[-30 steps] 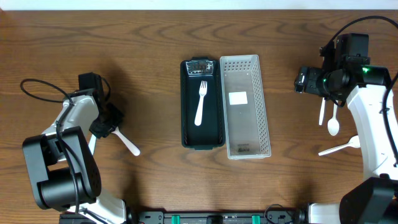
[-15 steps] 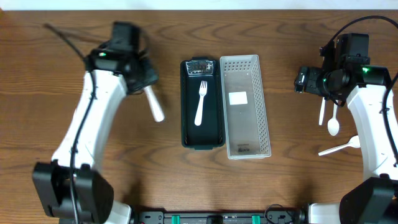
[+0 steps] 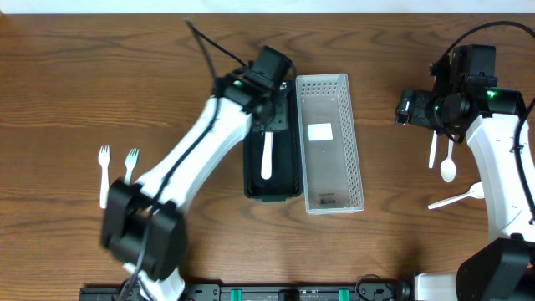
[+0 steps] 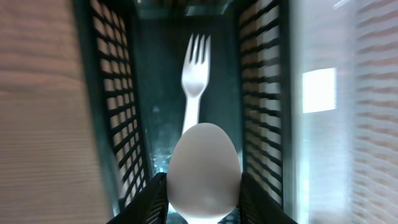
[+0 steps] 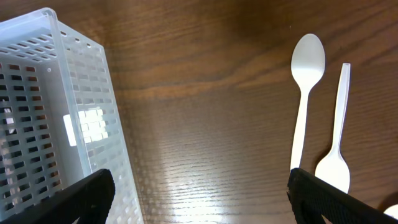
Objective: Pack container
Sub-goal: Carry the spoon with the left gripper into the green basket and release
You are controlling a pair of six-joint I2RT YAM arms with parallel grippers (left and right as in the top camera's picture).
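L tool [image 4: 203, 199] clamps 1 spoon [image 4: 204, 168], R tool [image 5: 199, 190] wide open, 1 fork [image 4: 194, 74] in dark bin [image 3: 286, 171], 2 forks [image 3: 104, 176] on table [image 3: 67, 84]

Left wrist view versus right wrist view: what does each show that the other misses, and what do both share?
Only the left wrist view: the left gripper holding a white spoon over the dark basket, where a white fork lies. Only the right wrist view: two loose spoons lying beyond the open, empty right gripper. Both: the white basket and the wooden table.
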